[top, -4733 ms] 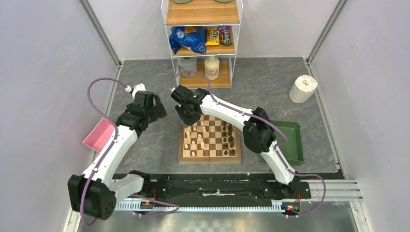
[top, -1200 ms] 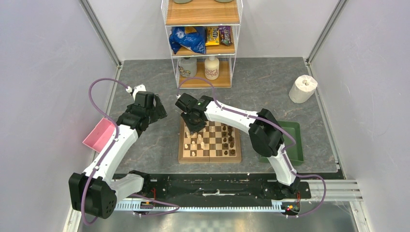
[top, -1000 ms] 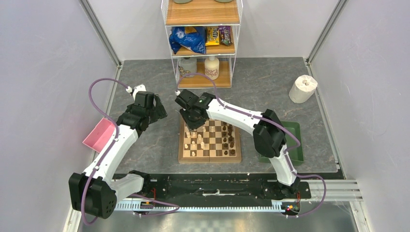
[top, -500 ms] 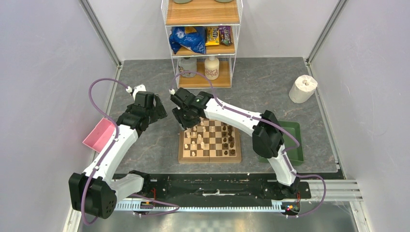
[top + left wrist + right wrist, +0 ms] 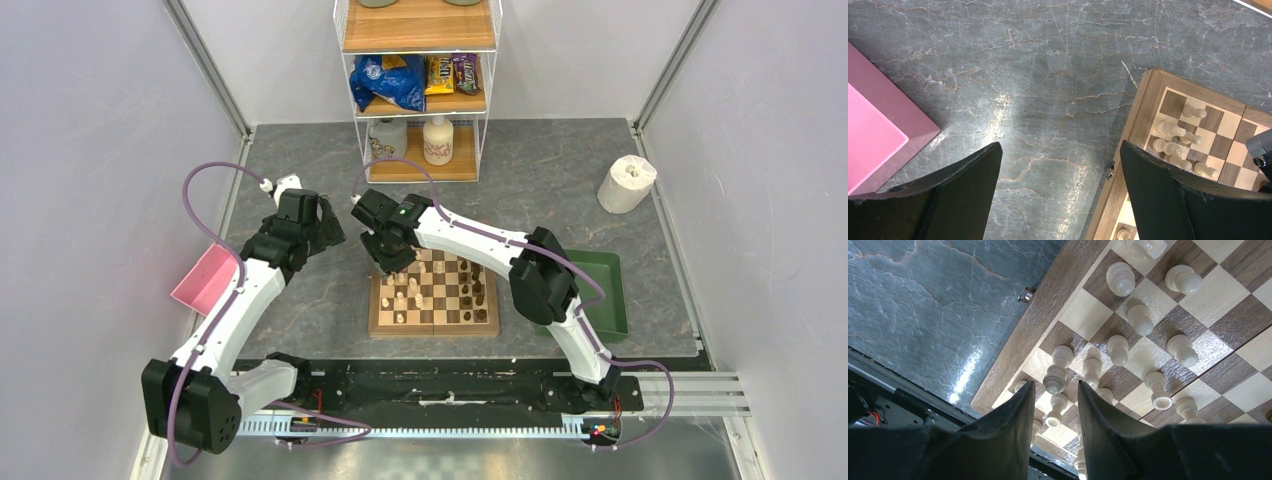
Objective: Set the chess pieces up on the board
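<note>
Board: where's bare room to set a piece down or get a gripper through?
Free: the middle strip of the board, between the pale pieces and the dark pieces; also the table between the pink tray and the board's left edge. Crowded: both side columns, worst at the far-left corner, where the right gripper hangs over tightly packed pale pieces.

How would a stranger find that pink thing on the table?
Look at the grey marbled table. At its left edge, beside the white left arm, lies the pink tray. Its only lookalike, the green tray, sits right of the chessboard.
</note>
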Motion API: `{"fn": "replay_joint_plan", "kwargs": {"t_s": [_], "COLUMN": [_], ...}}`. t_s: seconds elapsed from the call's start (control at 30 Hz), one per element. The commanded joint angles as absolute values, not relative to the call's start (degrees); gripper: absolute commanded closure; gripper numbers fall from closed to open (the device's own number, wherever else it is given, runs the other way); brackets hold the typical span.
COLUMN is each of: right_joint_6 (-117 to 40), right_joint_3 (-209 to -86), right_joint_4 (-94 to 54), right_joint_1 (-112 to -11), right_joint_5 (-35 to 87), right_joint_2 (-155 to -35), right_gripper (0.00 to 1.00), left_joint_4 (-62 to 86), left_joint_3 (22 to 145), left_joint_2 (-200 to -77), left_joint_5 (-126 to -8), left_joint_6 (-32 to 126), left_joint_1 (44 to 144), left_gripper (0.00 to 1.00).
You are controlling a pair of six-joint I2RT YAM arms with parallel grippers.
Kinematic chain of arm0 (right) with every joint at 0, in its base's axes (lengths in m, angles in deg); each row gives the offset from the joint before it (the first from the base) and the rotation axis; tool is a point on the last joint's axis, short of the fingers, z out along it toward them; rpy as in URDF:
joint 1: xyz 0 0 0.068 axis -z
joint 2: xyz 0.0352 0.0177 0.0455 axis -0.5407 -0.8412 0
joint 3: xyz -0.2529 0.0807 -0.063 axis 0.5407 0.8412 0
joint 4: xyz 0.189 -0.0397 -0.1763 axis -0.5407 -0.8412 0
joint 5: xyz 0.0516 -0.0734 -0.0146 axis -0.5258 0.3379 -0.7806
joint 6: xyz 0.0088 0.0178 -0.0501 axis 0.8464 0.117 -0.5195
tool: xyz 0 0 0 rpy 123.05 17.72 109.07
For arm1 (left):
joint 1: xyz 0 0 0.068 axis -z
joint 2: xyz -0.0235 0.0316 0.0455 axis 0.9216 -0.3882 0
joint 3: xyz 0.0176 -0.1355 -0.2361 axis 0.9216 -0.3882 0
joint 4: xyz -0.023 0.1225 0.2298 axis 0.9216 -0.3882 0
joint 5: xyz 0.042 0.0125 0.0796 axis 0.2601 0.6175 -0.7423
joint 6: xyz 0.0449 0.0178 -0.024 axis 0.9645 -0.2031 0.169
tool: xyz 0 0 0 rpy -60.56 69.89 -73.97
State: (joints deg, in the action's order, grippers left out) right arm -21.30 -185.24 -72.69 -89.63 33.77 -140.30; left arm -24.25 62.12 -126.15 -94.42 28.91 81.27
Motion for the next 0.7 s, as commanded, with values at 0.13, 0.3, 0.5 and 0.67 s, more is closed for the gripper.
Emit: {"fn": "replay_joint_plan", "kwargs": {"t_s": [0.13,0.3,0.5,0.67], "right_joint_6": [-22.3,-22.5,-22.6,-22.6], "right_joint_3": [-187.7,-188.8,-190.3,-190.4], "right_joint_4": [-72.9,-73.0,-73.3,-73.3], "right_joint_1": [-90.1,-90.0,-90.1,-90.1], "right_joint_5": [33.9,34.0,34.2,34.4], "right_joint_2": [-141.0,-141.7,-142.5,-142.6], "right_gripper": [0.61,0.63,0.74,0.78], "left_joint_4": [-22.3,-22.3,-22.3,-22.3], "left_joint_3": [61.7,61.5,61.5,61.4], "left_joint_2": [-124.8,-124.6,-124.4,-124.4], "left_joint_5": [-94.9,-94.8,-94.7,-94.6], "left_joint_6": [28.3,28.2,28.2,28.2], "left_joint_1": [81.0,81.0,81.0,81.0], "left_gripper": [0.05,0.05,0.05,0.05]}}
